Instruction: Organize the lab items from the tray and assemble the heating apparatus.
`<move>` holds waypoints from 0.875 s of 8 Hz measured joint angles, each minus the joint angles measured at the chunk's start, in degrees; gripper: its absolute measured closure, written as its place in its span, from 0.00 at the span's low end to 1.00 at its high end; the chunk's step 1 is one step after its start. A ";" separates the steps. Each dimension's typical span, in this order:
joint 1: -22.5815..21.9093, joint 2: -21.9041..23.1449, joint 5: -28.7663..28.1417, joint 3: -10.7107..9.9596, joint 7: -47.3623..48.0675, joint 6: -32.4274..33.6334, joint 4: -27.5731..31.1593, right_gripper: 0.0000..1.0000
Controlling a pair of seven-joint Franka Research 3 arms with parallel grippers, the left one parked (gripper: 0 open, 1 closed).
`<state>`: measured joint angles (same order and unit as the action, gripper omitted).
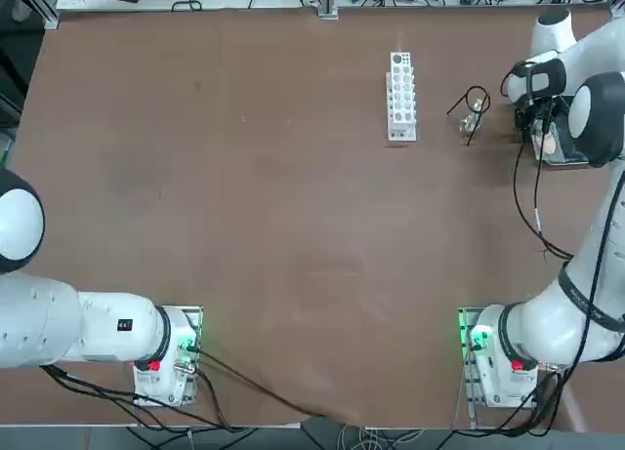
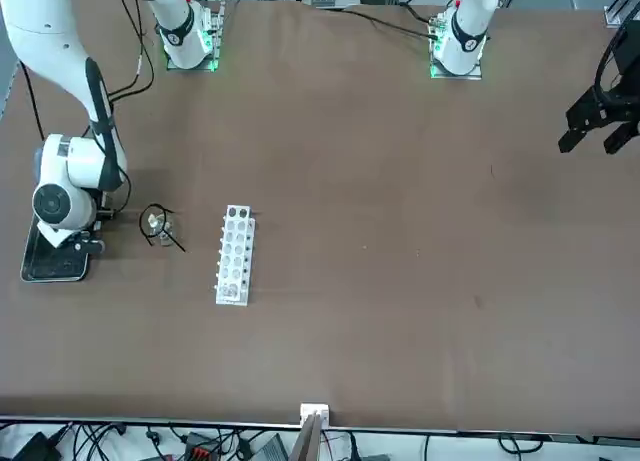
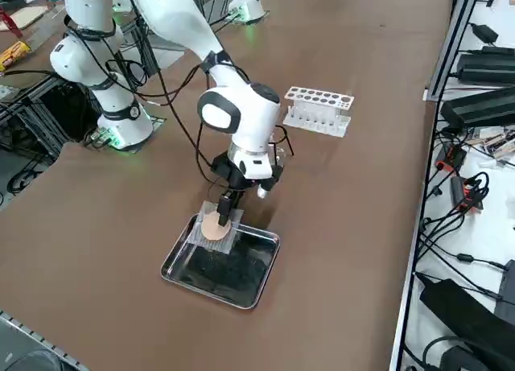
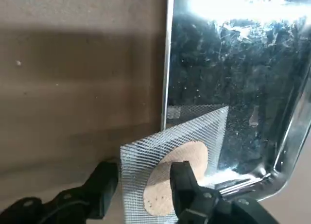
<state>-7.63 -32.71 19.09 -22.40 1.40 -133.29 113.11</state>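
The square grey mesh (image 4: 170,153) with its tan round centre lies tilted over the corner rim of the shiny metal tray (image 4: 233,88). In the right side view, my right gripper (image 3: 225,212) reaches down onto the mesh (image 3: 216,226) at the tray's (image 3: 229,274) far corner. My gripper (image 4: 143,185) is open. One finger (image 4: 103,184) stands outside the mesh's edge and the other rests over the tan disc. The black wire ring stand (image 1: 477,101) and the clear glass burner (image 1: 470,124) sit together on the table left of the tray.
A white holed test tube rack (image 1: 401,96) stands on the table just left of the ring stand (image 2: 155,223). The right arm hangs over the tray (image 2: 50,266) at the table's far right edge. Cables run along the table's edges.
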 joint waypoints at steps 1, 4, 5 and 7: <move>-0.07 0.00 0.00 0.07 0.46 0.00 0.00 0.35; -0.07 0.00 0.08 0.07 2.04 0.00 -0.08 0.47; -0.07 0.01 0.17 0.05 2.28 0.00 -0.11 0.51; -0.07 0.01 0.21 0.03 2.47 0.03 -0.29 0.53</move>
<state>-7.70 -32.71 19.31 -22.37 3.87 -133.26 112.81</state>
